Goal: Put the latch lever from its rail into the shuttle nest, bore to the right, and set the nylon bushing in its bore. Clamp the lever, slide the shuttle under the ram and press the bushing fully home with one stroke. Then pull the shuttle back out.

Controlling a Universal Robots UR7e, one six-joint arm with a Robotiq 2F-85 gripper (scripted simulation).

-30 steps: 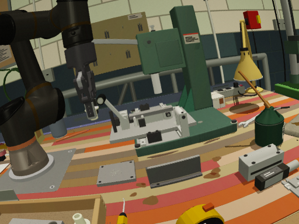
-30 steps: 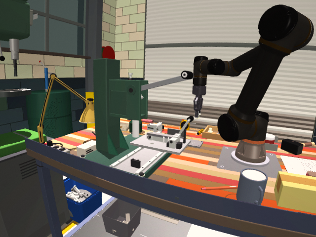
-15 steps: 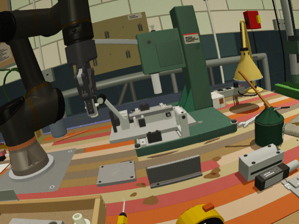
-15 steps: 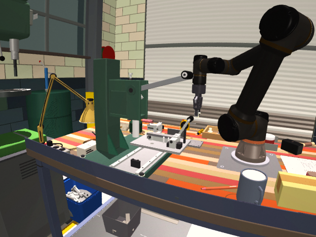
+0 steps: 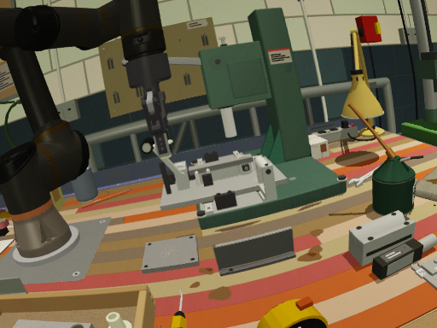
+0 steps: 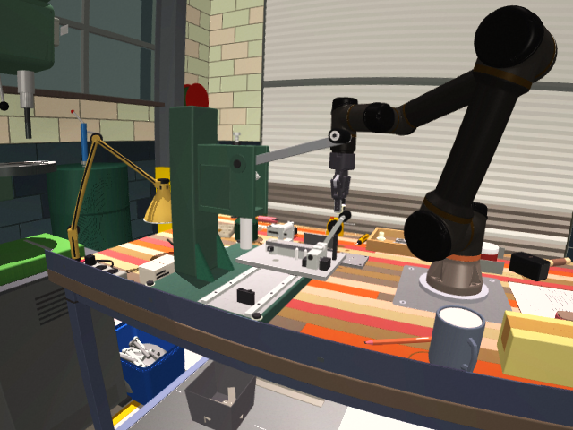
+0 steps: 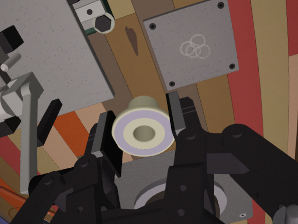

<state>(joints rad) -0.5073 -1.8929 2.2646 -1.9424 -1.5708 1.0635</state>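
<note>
The cream nylon bushing (image 7: 143,130), a flanged sleeve with a round bore, is held between the fingers of my closed gripper (image 7: 140,125), flange toward the wrist camera. My gripper (image 5: 161,147) hangs above the left end of the grey shuttle plate (image 5: 222,181), beside the clamp's raised handle (image 6: 334,229) with its black knob. The shuttle (image 6: 291,259) sits pulled out on its rails in front of the green press (image 5: 264,85), whose white ram (image 5: 229,121) hangs over the base. The latch lever in the nest is too small to make out.
Behind the press run a grey pipe rail and a pegboard. A small grey plate (image 5: 170,253) and a dark angled rail (image 5: 254,251) lie on the striped bench in front. A green oil can (image 5: 392,185), a yellow lamp (image 5: 362,102) and grey blocks stand to the right.
</note>
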